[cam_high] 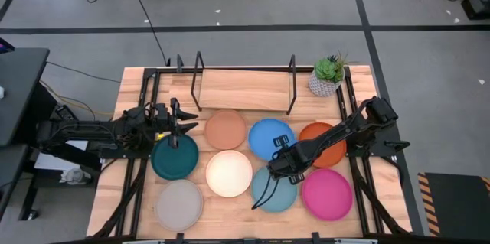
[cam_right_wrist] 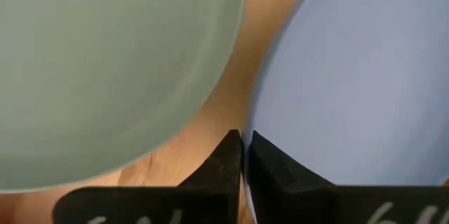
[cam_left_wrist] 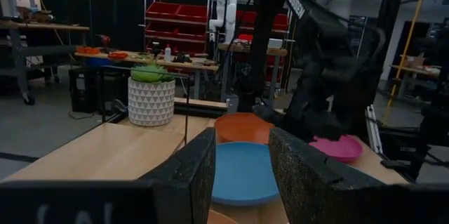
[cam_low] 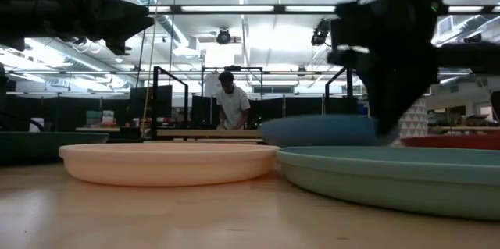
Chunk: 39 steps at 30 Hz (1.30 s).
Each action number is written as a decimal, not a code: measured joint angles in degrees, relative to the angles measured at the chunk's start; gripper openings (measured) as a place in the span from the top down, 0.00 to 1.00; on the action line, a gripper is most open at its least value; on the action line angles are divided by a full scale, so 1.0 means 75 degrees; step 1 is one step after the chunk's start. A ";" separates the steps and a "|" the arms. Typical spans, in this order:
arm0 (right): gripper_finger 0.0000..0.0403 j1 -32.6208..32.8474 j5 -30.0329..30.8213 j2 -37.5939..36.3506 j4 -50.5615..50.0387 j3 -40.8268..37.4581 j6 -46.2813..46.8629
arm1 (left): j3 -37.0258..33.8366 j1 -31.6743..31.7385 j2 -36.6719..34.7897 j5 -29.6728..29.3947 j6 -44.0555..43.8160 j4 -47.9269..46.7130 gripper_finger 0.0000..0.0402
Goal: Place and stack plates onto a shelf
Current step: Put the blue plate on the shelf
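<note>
Seven plates lie flat on the slatted table: peach [cam_high: 225, 129], orange [cam_high: 325, 141], teal [cam_high: 174, 160], cream [cam_high: 228, 174], pale blue [cam_high: 274, 190], magenta [cam_high: 327, 193], grey [cam_high: 178, 204]. The shelf [cam_high: 241, 89], a light-wood board with black loop uprights, stands bare at the far edge. My right gripper [cam_high: 277, 157] is shut at the blue plate's near rim, between it and the pale blue plate [cam_right_wrist: 105, 62]. My left gripper [cam_high: 182, 125] hovers open over the teal plate's far rim and looks across at the blue plate [cam_left_wrist: 242, 175]. My right gripper [cam_right_wrist: 243, 147] pinches the blue plate's near rim [cam_right_wrist: 254, 115] between its two fingertips, one on the plate's inner face and one outside. It comes from above, slanting down from the table's right. Whether the plate has left the table I cannot tell.
A potted plant in a white pot [cam_high: 328, 77] stands at the shelf's right end. The shelf's black uprights [cam_high: 292, 83] rise above the board. A person [cam_low: 232, 101] stands in the room beyond the table's far edge.
</note>
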 joint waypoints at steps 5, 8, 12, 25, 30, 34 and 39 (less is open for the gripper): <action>0.94 -0.0006 0.0102 0.0000 -0.0391 0.0903 -0.0487 | 0.0000 0.0000 0.0000 0.0000 -0.0005 -0.0003 0.65; 0.95 -0.0064 0.0534 0.0000 -0.0506 0.1329 -0.0965 | 0.0000 0.0000 0.0000 0.0000 -0.0007 -0.0003 0.65; 0.95 -0.0584 0.1060 -0.0006 -0.0405 0.1508 -0.1467 | 0.0000 0.0000 0.0000 0.0000 -0.0146 0.0000 0.65; 0.94 -0.3400 0.0477 0.0013 -0.0033 0.1288 -0.2142 | 0.0000 0.0000 0.0000 0.0000 -0.0142 0.0000 0.65; 0.94 -0.4158 0.0140 0.0096 0.0214 0.1288 -0.2697 | 0.0000 0.0003 0.0000 0.0003 -0.0136 -0.0001 0.65; 0.94 -0.4559 -0.0056 0.0325 0.0168 0.1288 -0.2909 | 0.0000 0.0000 0.0000 0.0003 -0.0134 -0.0008 0.65; 0.94 -0.4729 0.0172 0.0527 0.0174 0.1299 -0.2975 | 0.0000 0.0003 0.0000 0.0001 -0.0131 -0.0023 0.65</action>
